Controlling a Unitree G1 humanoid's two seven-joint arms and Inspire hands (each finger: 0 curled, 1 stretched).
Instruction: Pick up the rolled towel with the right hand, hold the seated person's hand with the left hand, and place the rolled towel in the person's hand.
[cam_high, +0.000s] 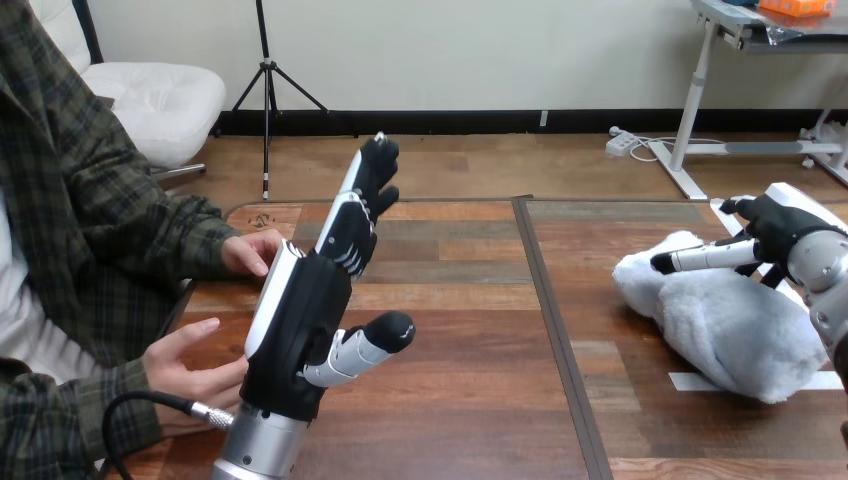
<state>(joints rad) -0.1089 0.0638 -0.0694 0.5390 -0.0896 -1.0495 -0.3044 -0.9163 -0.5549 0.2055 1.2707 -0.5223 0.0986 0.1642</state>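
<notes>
On the table (480, 400), at its right, the rolled towel (735, 325) is lying. My left robot hand (295, 330) is standing released beside the person's nearer hand (190, 365). My right robot hand (780, 230) is sitting released at the towel's top; I am risking a shallow grab, letting the soft roll slip or unroll.

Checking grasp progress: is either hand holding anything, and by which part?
Nothing is held. The left hand stands open beside the person's hands; the right hand is open over the towel.

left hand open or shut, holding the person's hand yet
Open: the left hand has straight fingers and thumb out, curled round nothing. The person's nearer hand lies beside it, ungripped.
</notes>
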